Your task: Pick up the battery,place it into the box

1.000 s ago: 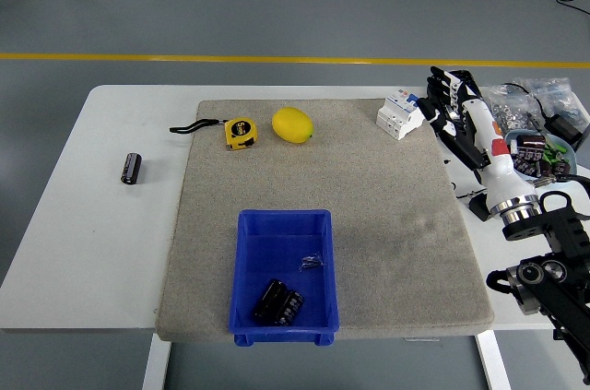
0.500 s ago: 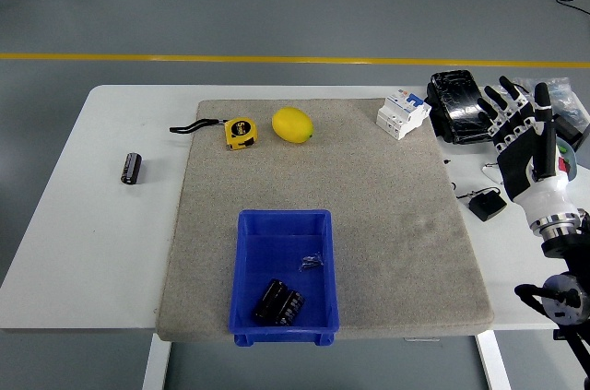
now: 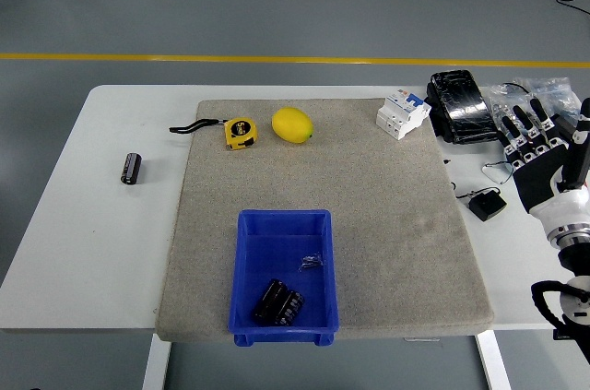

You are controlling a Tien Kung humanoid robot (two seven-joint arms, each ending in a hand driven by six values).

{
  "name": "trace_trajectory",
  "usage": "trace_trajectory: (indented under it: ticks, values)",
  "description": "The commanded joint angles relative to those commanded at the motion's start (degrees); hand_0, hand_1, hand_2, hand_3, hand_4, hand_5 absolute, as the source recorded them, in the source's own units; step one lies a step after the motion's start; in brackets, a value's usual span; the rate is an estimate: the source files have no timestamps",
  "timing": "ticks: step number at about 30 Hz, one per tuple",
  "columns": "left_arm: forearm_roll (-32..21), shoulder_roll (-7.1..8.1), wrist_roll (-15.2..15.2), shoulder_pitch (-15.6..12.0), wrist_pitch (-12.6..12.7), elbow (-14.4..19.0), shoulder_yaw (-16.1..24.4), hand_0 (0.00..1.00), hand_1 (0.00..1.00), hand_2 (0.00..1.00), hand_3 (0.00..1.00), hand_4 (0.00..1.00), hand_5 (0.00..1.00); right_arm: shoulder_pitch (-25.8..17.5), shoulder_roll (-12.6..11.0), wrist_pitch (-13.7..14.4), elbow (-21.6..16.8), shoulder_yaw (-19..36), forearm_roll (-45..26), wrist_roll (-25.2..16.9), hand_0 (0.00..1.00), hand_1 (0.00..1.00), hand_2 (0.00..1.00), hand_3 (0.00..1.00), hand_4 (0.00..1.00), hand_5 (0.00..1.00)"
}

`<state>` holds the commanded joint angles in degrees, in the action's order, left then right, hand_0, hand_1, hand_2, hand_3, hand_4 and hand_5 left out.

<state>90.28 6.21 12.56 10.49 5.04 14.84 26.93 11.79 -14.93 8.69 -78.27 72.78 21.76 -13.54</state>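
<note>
Head view has my right hand (image 3: pixel 544 155) hanging over the table's right edge, fingers spread wide and holding nothing, palm facing the camera. My left hand isn't showing at all. The battery (image 3: pixel 131 168) I'm after sits way over on the left, on bare white tabletop just off the grey mat (image 3: pixel 387 224), well apart from the blue box (image 3: pixel 284 277) at the mat's near edge. Two dark cells look like they're already lying in the box, plus a tiny metal bit I can't make out. Honestly my right hand is on the wrong side for this one; I reckon a left-side reach makes more sense, otherwise it's a long stretch across the mat past the tape measure (image 3: pixel 240 132) and the lemon (image 3: pixel 292 124). To do it well I'd come down from above and pinch across the barrel at its middle, fingers on the two long sides, so it can't roll away. The battery lies flat with its long axis running near-to-far, tilted only slightly, one end pointing toward the far edge and one toward me
</note>
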Motion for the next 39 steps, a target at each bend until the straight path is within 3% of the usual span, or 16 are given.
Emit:
trace_trajectory:
  ticks: [9, 39]
  values:
    - [0.4, 0.27, 0.2, 0.0, -0.4, -0.1, 0.3, 0.680, 0.637, 0.683, 0.615, 0.617, 0.665, -0.1, 0.3, -0.5, -0.6, 0.3, 3.5, 0.6, 0.939, 0.879, 0.882, 0.942, 0.998, 0.998]
    - [-0.8, -0.46, 0.4, -0.8, 1.0, -0.7, 0.8, 0.680, 0.643, 0.686, 0.612, 0.623, 0.675, 0.1, 1.3, -0.6, -0.5, -0.7, 4.5, 1.0, 0.933, 0.880, 0.881, 0.932, 0.998, 0.998]
